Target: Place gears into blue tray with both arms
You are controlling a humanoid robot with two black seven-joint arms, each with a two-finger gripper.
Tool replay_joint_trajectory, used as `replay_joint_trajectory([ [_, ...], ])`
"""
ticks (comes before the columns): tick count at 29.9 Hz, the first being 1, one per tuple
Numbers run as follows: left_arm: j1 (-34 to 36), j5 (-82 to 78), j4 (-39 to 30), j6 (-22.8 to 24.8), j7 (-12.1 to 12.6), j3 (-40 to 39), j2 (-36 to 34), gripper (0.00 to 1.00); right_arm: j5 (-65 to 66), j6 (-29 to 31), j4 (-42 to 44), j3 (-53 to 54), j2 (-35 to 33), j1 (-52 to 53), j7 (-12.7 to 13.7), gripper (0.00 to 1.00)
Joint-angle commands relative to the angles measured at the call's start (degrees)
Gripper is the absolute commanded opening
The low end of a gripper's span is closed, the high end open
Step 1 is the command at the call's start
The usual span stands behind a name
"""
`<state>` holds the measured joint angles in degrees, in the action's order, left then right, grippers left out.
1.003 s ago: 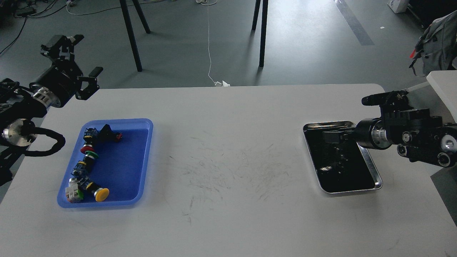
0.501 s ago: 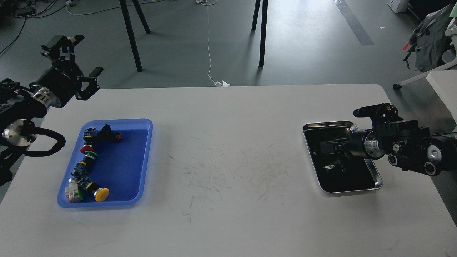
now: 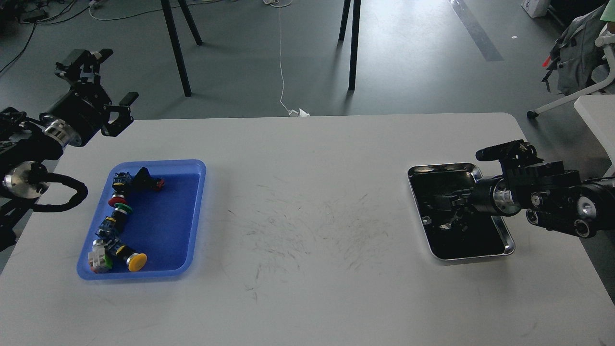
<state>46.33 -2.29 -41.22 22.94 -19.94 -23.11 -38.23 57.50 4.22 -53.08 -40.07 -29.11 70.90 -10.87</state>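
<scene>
1. Step in hand, as I judge it: the pick. My right gripper (image 3: 444, 204) is reaching into the steel tray (image 3: 508, 246), low over its dark floor, and no gear has reached the blue tray (image 3: 192, 211) yet.
2. The gears I cannot make out singly. Black against that dark floor, they are lost among glints and my own fingers' reflection. I take them to lie in the steel tray.
3. My right jaws read as one dark mass against the floor, so I cannot tell whether they are spread, closed, or already on something.
4. My left gripper (image 3: 98, 81) hangs well apart from the steel tray, beyond the blue tray's far left corner, fingers spread wide and holding nothing.
5. The blue tray holds only push-button switches (image 3: 120, 218) along its left side. Its right half is bare.
6. Next calls for a fine pinch on one tiny disc, then a lift clear of the steel tray's rim.
</scene>
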Motion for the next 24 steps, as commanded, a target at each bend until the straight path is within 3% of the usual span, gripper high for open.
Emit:
replay_joint_trajectory([
  [1,-0.01,0.00,0.00,0.00,-0.01,0.00,0.09,0.99,0.33,0.00,-0.01,-0.01,0.01,0.03,-0.03,0.70],
  [24,-0.10,0.09,0.00,-0.09,-0.01,0.00,0.09,0.99,3.41,0.70,-0.09,-0.10,0.19,0.20,-1.61,0.22],
])
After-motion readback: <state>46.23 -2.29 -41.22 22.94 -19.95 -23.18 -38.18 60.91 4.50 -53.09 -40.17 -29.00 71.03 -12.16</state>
